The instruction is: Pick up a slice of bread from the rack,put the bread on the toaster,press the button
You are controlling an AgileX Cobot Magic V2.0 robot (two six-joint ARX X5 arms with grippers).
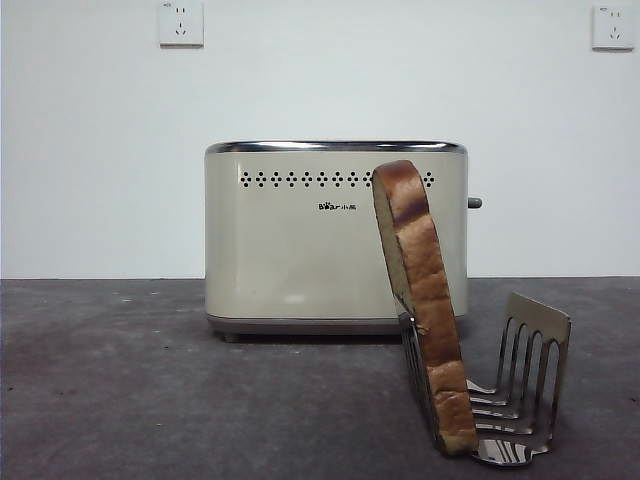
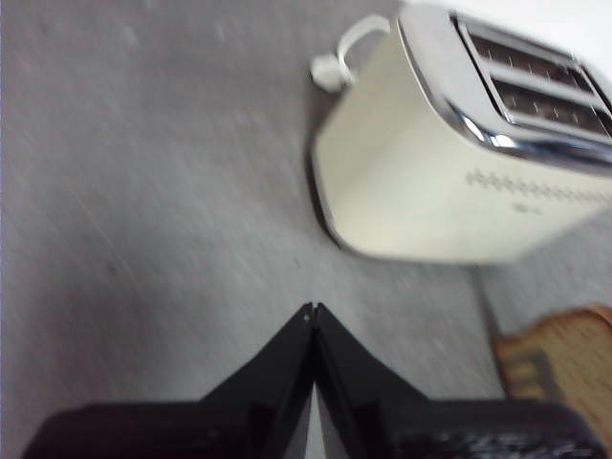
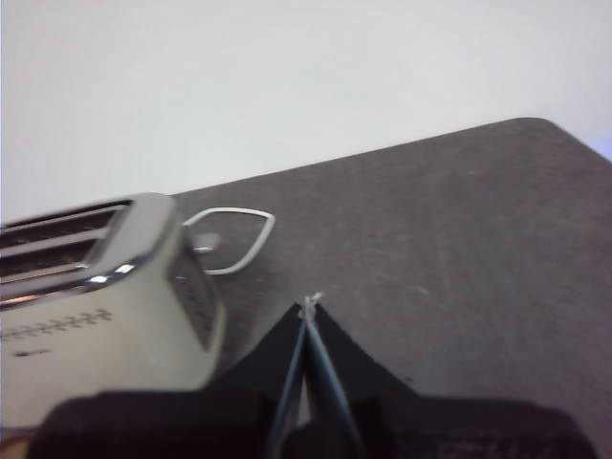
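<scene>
The slice of bread stands edge-on and leaning in the left end of the steel rack, in front of the cream toaster. The dark button sticks out from the toaster's right side. No arm shows in the front view. My left gripper is shut and empty above the table, beside the toaster, with a corner of the bread at the picture's edge. My right gripper is shut and empty above the table, next to the toaster's other end.
Two white wall sockets sit high on the white wall. The toaster's white cable loops on the dark table behind it; its plug end shows in the left wrist view. The table's far edge meets the wall.
</scene>
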